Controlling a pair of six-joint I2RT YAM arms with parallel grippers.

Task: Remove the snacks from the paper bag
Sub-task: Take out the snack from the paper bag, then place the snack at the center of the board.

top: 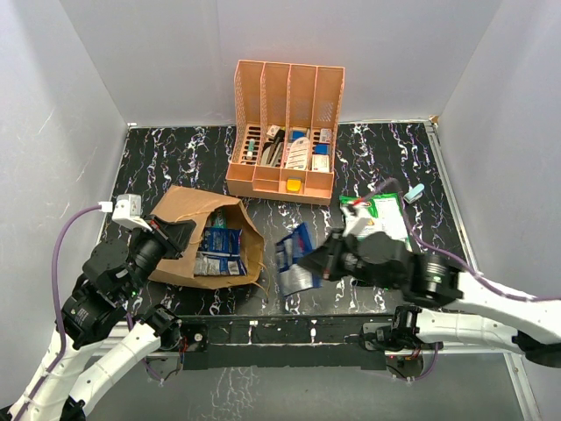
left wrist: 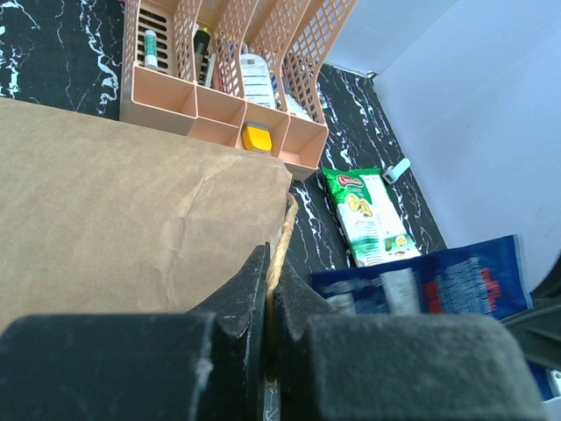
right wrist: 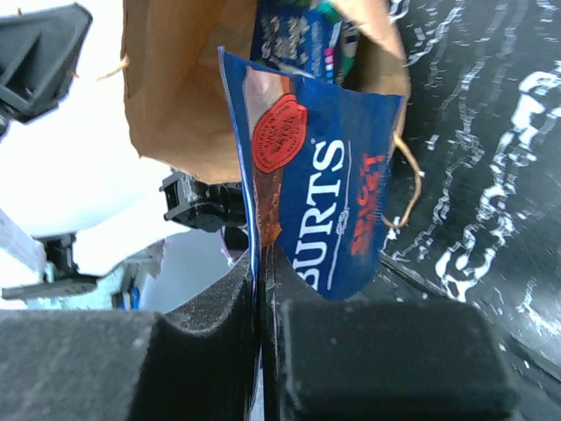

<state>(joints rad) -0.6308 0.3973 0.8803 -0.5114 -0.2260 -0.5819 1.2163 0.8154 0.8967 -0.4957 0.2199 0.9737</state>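
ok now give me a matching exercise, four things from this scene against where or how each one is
1 brown kraft paper bag
2 blue glossy Burts packet
3 green glossy packet
4 orange slotted plastic organiser

a upright at the far end
b clamped in the right jaws
c cord handle pinched by the left jaws
d lying flat, not held

Pairs: 1-c, 2-b, 3-d, 4-a

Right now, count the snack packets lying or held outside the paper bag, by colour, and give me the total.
Green packet: 1, lying on the table.
Blue packet: 1, pinched in the right gripper.
Total outside the paper bag: 2.
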